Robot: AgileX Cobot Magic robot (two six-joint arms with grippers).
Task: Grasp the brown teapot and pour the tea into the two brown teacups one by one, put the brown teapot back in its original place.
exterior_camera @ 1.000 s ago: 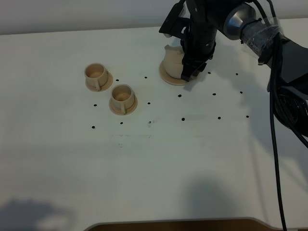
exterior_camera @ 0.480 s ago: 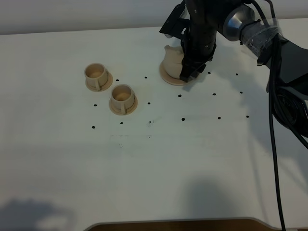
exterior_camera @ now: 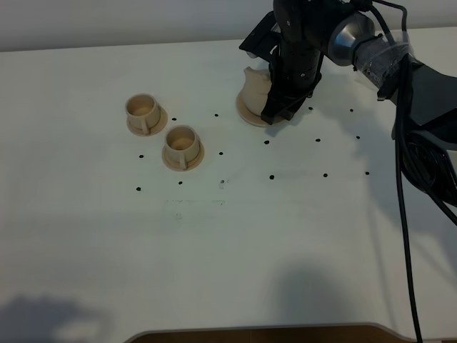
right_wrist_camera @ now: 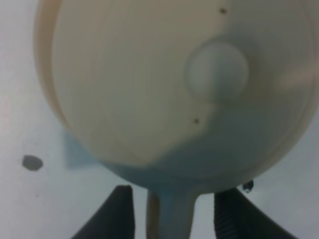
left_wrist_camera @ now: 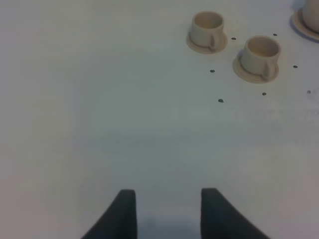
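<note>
The brown teapot [exterior_camera: 254, 88] stands on its round saucer [exterior_camera: 248, 116] at the back of the table, right of centre. My right gripper [exterior_camera: 275, 114] reaches down over its right side. In the right wrist view the teapot [right_wrist_camera: 149, 89] fills the frame, and the right gripper [right_wrist_camera: 174, 214] is open with its fingers on either side of the loop handle [right_wrist_camera: 172, 219], not closed on it. The two brown teacups [exterior_camera: 143, 109] [exterior_camera: 182, 144] stand on their saucers at the left, also seen from the left wrist [left_wrist_camera: 207, 27] [left_wrist_camera: 260, 52]. My left gripper [left_wrist_camera: 168, 214] is open and empty. No tea is visible.
The white table [exterior_camera: 228, 243] carries small black dot marks [exterior_camera: 272, 176]. The right arm's black cables [exterior_camera: 403, 179] hang along the right side. The left arm is out of the exterior view. The teapot's saucer edge [left_wrist_camera: 305, 22] shows in the left wrist view.
My right gripper has shifted slightly closer in to the teapot's handle side. The teapot, the cups and the left gripper have not moved.
</note>
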